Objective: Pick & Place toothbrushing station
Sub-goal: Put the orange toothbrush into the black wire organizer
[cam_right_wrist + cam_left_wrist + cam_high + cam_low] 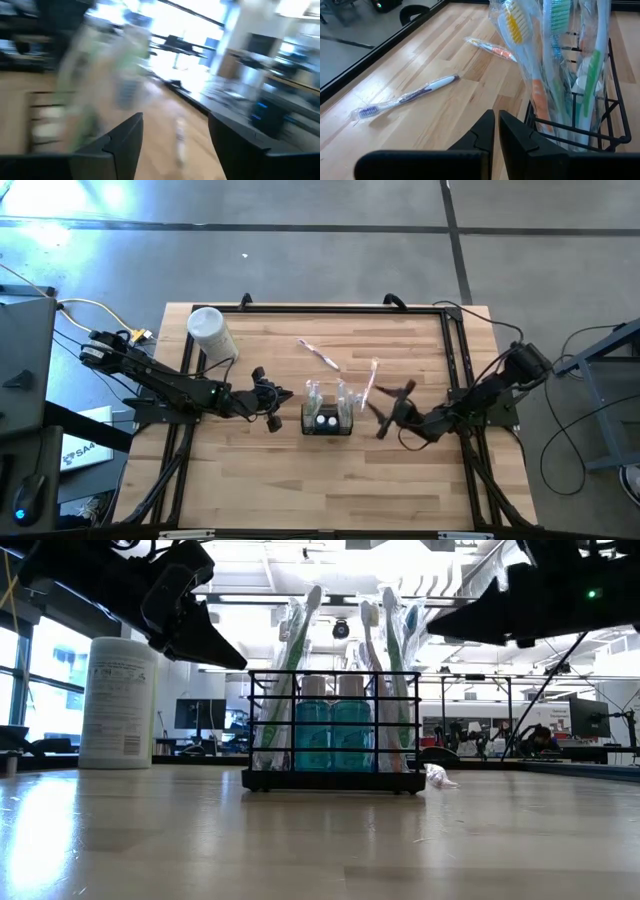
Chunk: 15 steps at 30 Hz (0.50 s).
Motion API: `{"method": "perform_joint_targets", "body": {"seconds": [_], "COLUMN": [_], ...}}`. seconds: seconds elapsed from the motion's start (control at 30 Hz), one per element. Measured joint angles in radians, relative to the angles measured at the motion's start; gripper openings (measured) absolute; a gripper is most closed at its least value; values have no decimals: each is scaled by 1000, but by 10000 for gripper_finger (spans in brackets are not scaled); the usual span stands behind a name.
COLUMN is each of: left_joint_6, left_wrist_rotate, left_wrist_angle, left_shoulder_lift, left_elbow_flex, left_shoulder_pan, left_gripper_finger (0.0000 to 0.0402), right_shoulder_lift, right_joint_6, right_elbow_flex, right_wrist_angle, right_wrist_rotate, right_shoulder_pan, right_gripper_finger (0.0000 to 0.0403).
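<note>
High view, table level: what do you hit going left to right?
White cylindrical container → left gripper, shut → black toothbrushing station → right gripper, open. The two wrapped toothbrushes lying loose farther back overlap the station's span, so I leave them out.

Station [327, 420] hemmed between both pincers; white canister [211, 333] far left; front bare.
</note>
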State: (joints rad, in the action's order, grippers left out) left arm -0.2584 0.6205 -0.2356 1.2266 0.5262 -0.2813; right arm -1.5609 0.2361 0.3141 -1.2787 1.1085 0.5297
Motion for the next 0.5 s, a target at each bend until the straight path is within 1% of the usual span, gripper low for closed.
{"method": "perform_joint_targets", "body": {"seconds": [0.1, 0.23, 0.33, 0.43, 0.5], "left_joint_6": [0, 0, 0, -8, -8], "left_wrist_rotate": [0, 0, 0, 0, 0], "left_wrist_angle": [5, 10, 10, 10, 10], "left_shoulder_lift": [0, 0, 0, 0, 0], "left_elbow_flex": [0, 0, 0, 0, 0], "left_shoulder_pan": [0, 0, 0, 0, 0], "left_gripper_finger": [22, 22, 22, 22, 22], "right_shoulder_lift": [17, 72, 123, 162, 176], "right_joint_6": [-53, -209, -239, -244, -270], "right_elbow_flex": [0, 0, 0, 0, 0], "right_wrist_angle": [15, 12, 10, 24, 63], "right_wrist_rotate": [126, 247, 284, 291, 289], "right_shoulder_pan": [1, 1, 1, 1, 1], "right_gripper_finger": [216, 216, 216, 216, 216]}}
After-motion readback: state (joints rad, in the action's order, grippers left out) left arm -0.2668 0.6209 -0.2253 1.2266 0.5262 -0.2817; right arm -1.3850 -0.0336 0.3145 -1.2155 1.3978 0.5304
